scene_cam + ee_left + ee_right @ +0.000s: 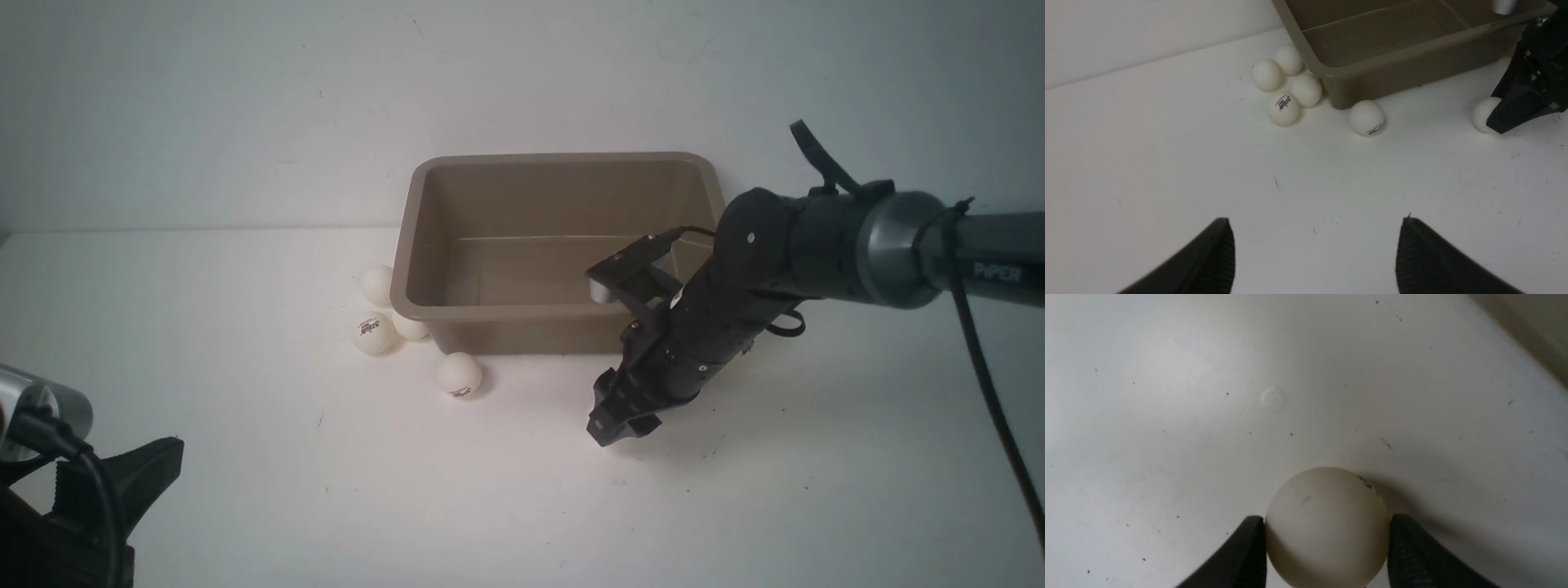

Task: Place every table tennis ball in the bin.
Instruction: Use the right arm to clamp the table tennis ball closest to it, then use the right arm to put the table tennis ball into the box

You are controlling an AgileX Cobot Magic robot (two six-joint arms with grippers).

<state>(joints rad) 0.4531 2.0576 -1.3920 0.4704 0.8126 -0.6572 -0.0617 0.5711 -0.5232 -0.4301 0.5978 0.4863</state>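
Note:
The taupe bin (506, 311) stands at the back middle of the table, and its inside shows no balls. Several white table tennis balls lie by its front left corner; one (375, 333) carries a printed logo and another (460, 375) sits alone in front of the bin. My right gripper (1327, 517) is down at the table in front of the bin's right half, shut on a table tennis ball (1327, 526) with both fingers touching its sides. From the left wrist that ball (1483, 114) peeks out beside the black fingers. My left gripper (1314, 245) hovers open over bare table, holding nothing.
The right arm (816, 245) reaches in from the right, crossing the bin's front right corner. A white wall rises just behind the bin. A black cable (988, 384) hangs from that arm.

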